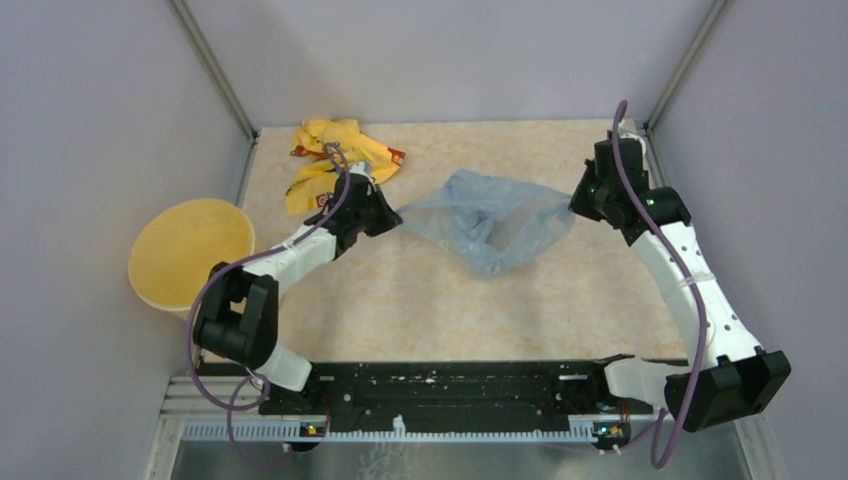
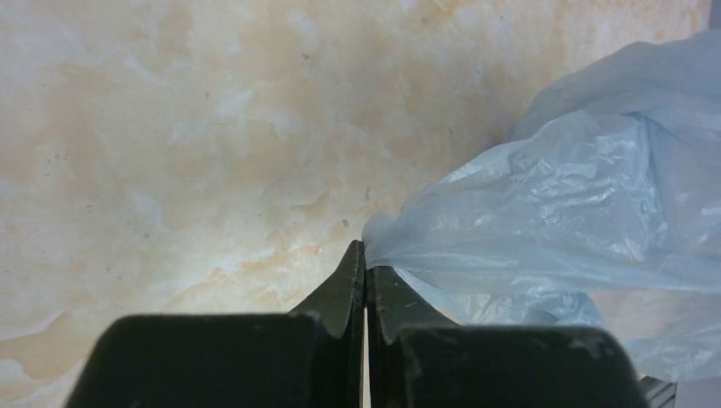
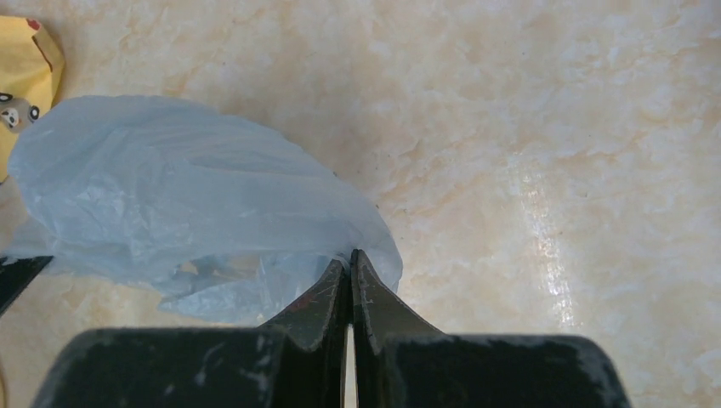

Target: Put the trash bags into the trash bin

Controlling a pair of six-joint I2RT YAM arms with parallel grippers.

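Observation:
The pale blue-grey trash bag (image 1: 490, 225) hangs stretched between my two grippers above the middle of the table. My left gripper (image 1: 397, 219) is shut on the bag's left corner; in the left wrist view its tips (image 2: 366, 252) pinch the film (image 2: 578, 212). My right gripper (image 1: 574, 203) is shut on the bag's right edge; in the right wrist view its tips (image 3: 350, 259) pinch the film (image 3: 170, 187). The pale yellow trash bin (image 1: 190, 252) stands at the far left, off the table's left edge, apart from the bag.
A crumpled yellow plastic bag with red and grey marks (image 1: 335, 152) lies at the back left of the table, behind my left arm; its corner shows in the right wrist view (image 3: 24, 81). Grey walls close in the left, back and right sides.

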